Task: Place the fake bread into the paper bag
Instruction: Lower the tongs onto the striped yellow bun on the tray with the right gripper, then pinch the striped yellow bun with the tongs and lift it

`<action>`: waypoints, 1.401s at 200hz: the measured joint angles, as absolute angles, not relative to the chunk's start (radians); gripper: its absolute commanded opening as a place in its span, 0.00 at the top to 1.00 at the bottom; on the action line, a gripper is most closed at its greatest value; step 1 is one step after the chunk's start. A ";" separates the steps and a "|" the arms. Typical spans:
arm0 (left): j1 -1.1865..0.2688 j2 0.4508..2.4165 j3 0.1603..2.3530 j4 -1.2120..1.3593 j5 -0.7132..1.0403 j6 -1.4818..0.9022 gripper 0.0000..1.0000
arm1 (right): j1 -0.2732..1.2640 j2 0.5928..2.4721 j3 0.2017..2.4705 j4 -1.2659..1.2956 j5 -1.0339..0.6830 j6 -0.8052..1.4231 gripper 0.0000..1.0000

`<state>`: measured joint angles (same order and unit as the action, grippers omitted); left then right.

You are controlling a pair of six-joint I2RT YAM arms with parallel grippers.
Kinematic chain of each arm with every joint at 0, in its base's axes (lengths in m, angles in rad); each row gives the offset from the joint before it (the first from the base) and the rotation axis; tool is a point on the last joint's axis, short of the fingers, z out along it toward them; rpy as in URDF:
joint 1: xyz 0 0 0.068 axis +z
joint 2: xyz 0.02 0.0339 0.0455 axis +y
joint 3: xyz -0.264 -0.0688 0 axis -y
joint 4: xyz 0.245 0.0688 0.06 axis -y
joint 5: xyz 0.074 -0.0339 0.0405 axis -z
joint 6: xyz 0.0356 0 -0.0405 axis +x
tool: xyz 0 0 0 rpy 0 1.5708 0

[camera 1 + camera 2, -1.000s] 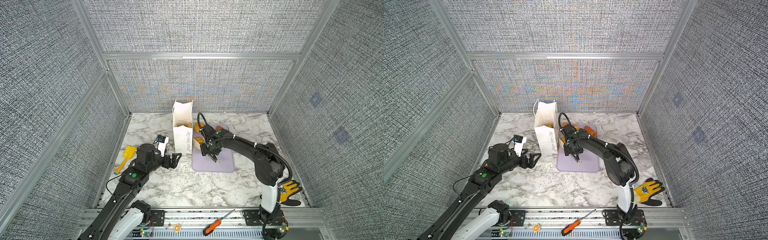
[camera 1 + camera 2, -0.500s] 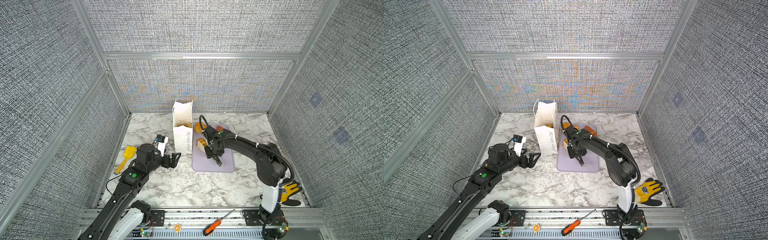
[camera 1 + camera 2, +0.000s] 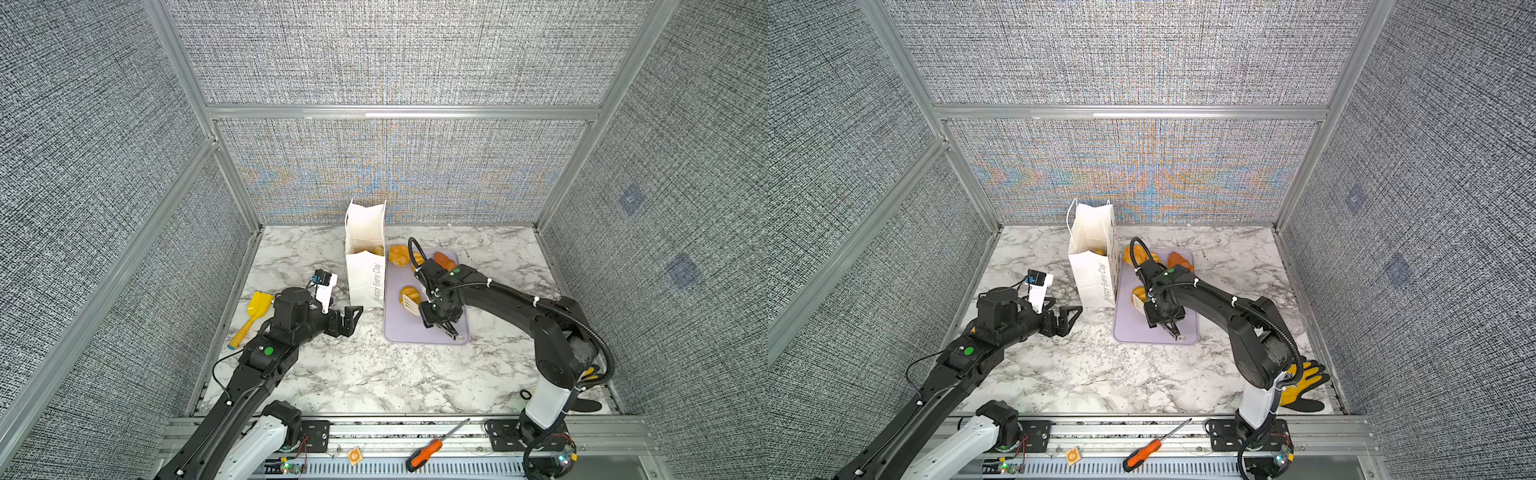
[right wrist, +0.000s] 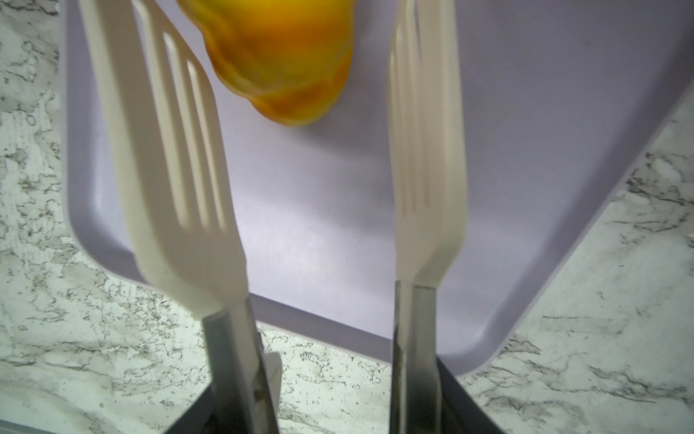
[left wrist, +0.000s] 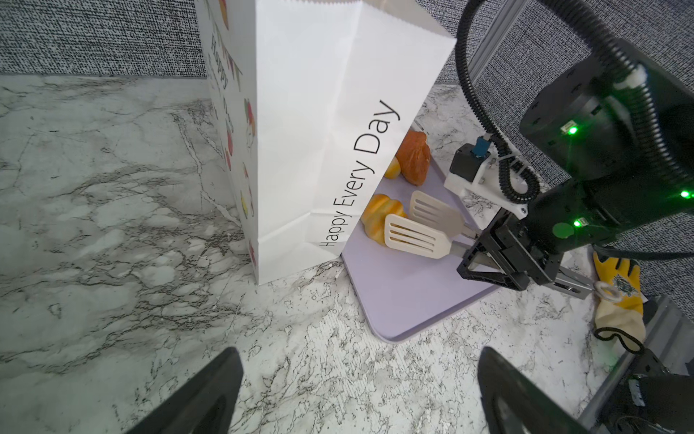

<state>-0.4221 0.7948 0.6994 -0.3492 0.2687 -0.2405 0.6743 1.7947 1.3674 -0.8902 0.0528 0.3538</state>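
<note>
The white paper bag (image 3: 365,266) (image 3: 1092,266) (image 5: 319,131) stands upright and open, with fake bread (image 3: 376,250) inside. On the lilac tray (image 3: 415,332) (image 3: 1142,334) (image 5: 413,300) (image 4: 338,225) lie a golden croissant (image 3: 409,296) (image 3: 1139,294) (image 5: 377,218) (image 4: 285,56), a bun (image 3: 398,254) and a darker croissant (image 3: 444,261) (image 5: 413,158). My right gripper (image 3: 434,316) (image 3: 1158,318) (image 5: 484,255) (image 4: 338,406) is shut on cream slotted tongs (image 3: 412,307) (image 5: 417,233) (image 4: 180,169). Their blades stand apart, and the golden croissant's end lies between their tips. My left gripper (image 3: 351,318) (image 3: 1069,318) (image 5: 356,375) is open and empty, low over the marble in front of the bag.
A yellow scoop (image 3: 253,316) lies at the left edge of the marble. A yellow work glove (image 3: 1304,378) (image 5: 616,297) sits by the right arm's base. An orange screwdriver (image 3: 428,453) rests on the front rail. Grey walls enclose three sides.
The right gripper and tongs have shifted slightly toward the front of the tray, and the golden croissant has shifted with them. The left arm has not moved.
</note>
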 measured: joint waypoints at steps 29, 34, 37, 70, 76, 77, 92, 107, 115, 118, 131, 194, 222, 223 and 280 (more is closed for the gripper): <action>-0.435 0.794 0.699 -0.350 0.270 -0.244 0.01 | 0.674 1.810 1.394 -0.881 0.052 0.354 0.38; -0.437 0.794 0.698 -0.350 0.269 -0.244 0.01 | 0.674 1.817 1.401 -0.878 0.052 0.354 0.38; -0.439 0.794 0.698 -0.349 0.269 -0.244 0.01 | 0.675 1.821 1.404 -0.877 0.052 0.354 0.38; -0.450 0.791 0.695 -0.356 0.266 -0.245 0.01 | 0.675 1.871 1.439 -0.875 0.047 0.354 0.38; -0.451 0.789 0.695 -0.356 0.266 -0.245 0.01 | 0.675 1.878 1.443 -0.875 0.048 0.354 0.38; -0.451 0.789 0.695 -0.356 0.266 -0.245 0.01 | 0.675 1.879 1.444 -0.876 0.048 0.354 0.38; -0.456 0.787 0.694 -0.355 0.265 -0.246 0.01 | 0.675 1.893 1.456 -0.882 0.048 0.353 0.39; -0.459 0.789 0.690 -0.354 0.265 -0.248 0.01 | 0.676 1.911 1.477 -0.889 0.049 0.353 0.41; -0.463 0.792 0.687 -0.353 0.265 -0.248 0.01 | 0.677 1.921 1.488 -0.892 0.049 0.353 0.42; -0.464 0.794 0.686 -0.354 0.265 -0.248 0.01 | 0.677 1.924 1.492 -0.893 0.049 0.352 0.43; -0.469 0.798 0.684 -0.354 0.265 -0.249 0.01 | 0.678 1.932 1.505 -0.901 0.049 0.350 0.46; -0.474 0.812 0.685 -0.353 0.262 -0.252 0.01 | 0.680 1.926 1.511 -0.960 0.072 0.316 0.55; -0.474 0.817 0.691 -0.352 0.262 -0.252 0.01 | 0.677 1.903 1.508 -0.972 0.078 0.315 0.55; -0.474 0.817 0.691 -0.352 0.262 -0.252 0.01 | 0.677 1.901 1.508 -0.972 0.078 0.315 0.55; -0.474 0.813 0.702 -0.347 0.262 -0.249 0.01 | 0.673 1.798 1.467 -0.952 0.050 0.317 0.56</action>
<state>-0.4744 0.8127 0.7025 -0.3466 0.2615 -0.2493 0.6727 1.7981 1.4673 -0.9516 0.0502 0.3172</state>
